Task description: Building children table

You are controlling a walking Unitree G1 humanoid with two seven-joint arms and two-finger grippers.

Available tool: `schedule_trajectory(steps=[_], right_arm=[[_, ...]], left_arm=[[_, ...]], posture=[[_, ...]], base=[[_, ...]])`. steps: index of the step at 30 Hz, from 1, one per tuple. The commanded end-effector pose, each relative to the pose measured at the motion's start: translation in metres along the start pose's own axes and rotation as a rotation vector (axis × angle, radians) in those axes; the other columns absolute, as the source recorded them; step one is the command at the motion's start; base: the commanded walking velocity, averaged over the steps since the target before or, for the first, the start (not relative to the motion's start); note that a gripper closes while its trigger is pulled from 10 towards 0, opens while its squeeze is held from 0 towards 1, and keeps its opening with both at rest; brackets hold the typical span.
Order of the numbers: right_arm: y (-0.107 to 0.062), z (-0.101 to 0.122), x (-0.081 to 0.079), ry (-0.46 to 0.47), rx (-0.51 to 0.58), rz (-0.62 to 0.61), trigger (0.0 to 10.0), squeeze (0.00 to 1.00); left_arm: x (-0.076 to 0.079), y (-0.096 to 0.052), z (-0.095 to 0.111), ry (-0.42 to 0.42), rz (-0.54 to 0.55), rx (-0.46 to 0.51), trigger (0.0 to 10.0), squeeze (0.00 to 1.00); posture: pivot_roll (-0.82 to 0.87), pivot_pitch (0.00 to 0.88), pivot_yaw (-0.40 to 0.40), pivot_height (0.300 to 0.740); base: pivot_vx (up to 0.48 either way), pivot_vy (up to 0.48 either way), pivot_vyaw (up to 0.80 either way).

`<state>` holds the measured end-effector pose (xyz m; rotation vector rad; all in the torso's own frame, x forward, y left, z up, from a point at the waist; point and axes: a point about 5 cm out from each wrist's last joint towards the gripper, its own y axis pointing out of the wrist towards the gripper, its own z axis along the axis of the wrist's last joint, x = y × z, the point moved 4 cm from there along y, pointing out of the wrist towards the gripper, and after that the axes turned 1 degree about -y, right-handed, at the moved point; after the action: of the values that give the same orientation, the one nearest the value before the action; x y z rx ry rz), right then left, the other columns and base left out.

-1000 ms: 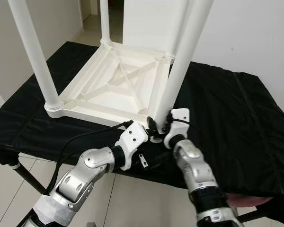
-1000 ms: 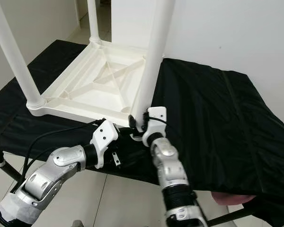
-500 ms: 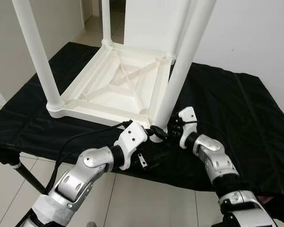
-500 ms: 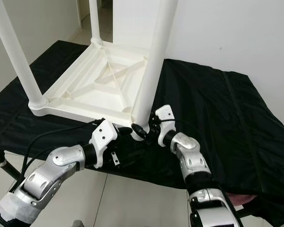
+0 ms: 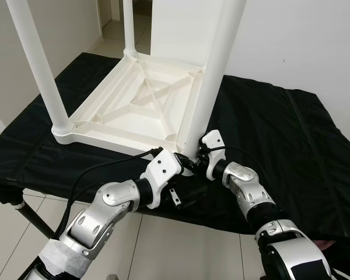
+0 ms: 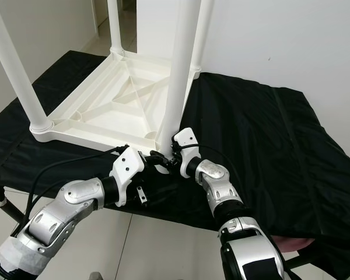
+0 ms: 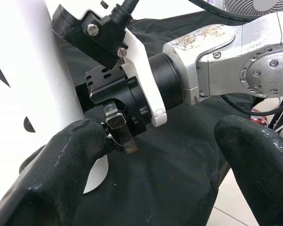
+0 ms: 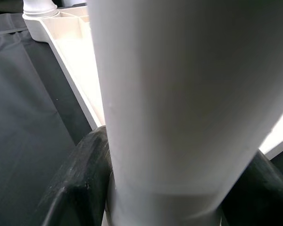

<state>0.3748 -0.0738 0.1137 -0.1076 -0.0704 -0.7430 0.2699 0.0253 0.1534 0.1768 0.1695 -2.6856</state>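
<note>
Left arm bent in from near left, left claw (image 5: 181,165) fingers spread apart, right arm angled in from near right, right claw (image 6: 174,156) fingers clamped either side of white leg (image 6: 176,81)

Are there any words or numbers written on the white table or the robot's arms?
None can be read: the white table, its legs, the black cloth and both arms carry no legible words, numbers or labels.
The right end effector grips the near leg.
</note>
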Motion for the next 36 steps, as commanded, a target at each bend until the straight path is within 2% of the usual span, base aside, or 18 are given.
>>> schedule_trajectory(steps=[1,10,11,12,13,18,22,25,28,29,30,32,33,36], right_arm=[[-0.005,-0.008,-0.001,0.024,-0.009,0.004,0.0,0.0],[-0.01,-0.014,0.001,0.033,0.006,-0.009,0.0,0.0],[-0.011,-0.014,0.0,0.041,0.013,-0.02,4.2,0.0],[-0.011,-0.014,0.0,0.041,0.013,-0.02,4.2,0.0],[-0.011,-0.012,0.0,0.044,0.023,-0.041,10.0,0.0],[-0.012,-0.009,0.001,0.061,0.039,-0.105,10.0,0.0],[-0.01,-0.003,0.003,0.064,0.061,-0.237,10.0,0.0],[-0.009,-0.002,0.001,0.085,0.057,-0.284,10.0,0.0],[-0.01,-0.005,0.0,0.132,0.025,-0.485,10.0,0.0],[-0.01,-0.005,0.0,0.132,0.025,-0.485,10.0,0.0],[-0.011,-0.005,-0.002,0.137,0.023,-0.542,10.0,0.0],[-0.011,-0.005,-0.004,0.146,0.022,-0.579,10.0,0.0],[-0.01,-0.004,-0.01,0.159,0.03,-0.611,10.0,0.0],[-0.007,0.001,-0.017,0.16,0.048,-0.618,10.0,0.0]], left_arm=[[0.006,0.001,0.001,-0.001,-0.067,0.001,10.0,0.0],[0.008,0.001,0.0,-0.007,-0.075,0.0,10.0,0.0],[0.009,0.001,0.0,-0.008,-0.076,-0.001,10.0,0.0],[0.009,0.001,0.0,-0.008,-0.076,-0.001,10.0,0.0],[0.009,0.001,0.0,-0.008,-0.075,-0.002,10.0,0.0],[0.009,0.0,-0.001,-0.01,-0.073,-0.001,10.0,0.0],[0.011,0.0,-0.002,-0.012,-0.076,-0.001,10.0,0.0],[0.012,0.001,-0.002,-0.013,-0.077,-0.001,10.0,0.0],[0.012,0.001,-0.002,-0.012,-0.08,0.0,10.0,0.0],[0.012,0.001,-0.002,-0.012,-0.08,0.0,10.0,0.0],[0.012,0.001,-0.002,-0.012,-0.08,0.0,10.0,0.0],[0.012,0.001,-0.002,-0.011,-0.081,0.0,10.0,0.0],[0.012,0.002,-0.002,-0.01,-0.081,0.001,10.0,0.0],[0.012,0.002,-0.002,-0.009,-0.083,0.003,10.0,0.0]], posture=[[-0.02,0.0,-0.06,0.74],[-0.02,0.0,-0.058,0.74],[-0.02,0.0,-0.061,0.74],[-0.02,0.0,-0.061,0.74],[-0.02,0.0,-0.061,0.74],[-0.02,0.0,-0.068,0.74],[-0.03,0.0,-0.073,0.74],[-0.03,0.0,-0.074,0.74],[-0.03,0.0,-0.077,0.74],[-0.03,0.0,-0.077,0.74],[-0.03,0.0,-0.077,0.74],[-0.03,0.0,-0.077,0.74],[-0.03,0.0,-0.078,0.74],[-0.03,0.0,-0.076,0.74]], base=[[0.0,0.0,0.0],[0.0,0.0,0.0],[0.0,0.0,0.0],[0.0,0.0,0.0],[0.0,0.0,0.0],[0.0,0.0,0.0],[0.0,0.0,0.0],[0.0,0.0,0.0],[0.0,0.0,0.0],[0.0,0.0,0.0],[0.0,0.0,0.0],[0.0,0.0,0.0],[0.0,0.0,0.0],[0.0,0.0,0.0]])
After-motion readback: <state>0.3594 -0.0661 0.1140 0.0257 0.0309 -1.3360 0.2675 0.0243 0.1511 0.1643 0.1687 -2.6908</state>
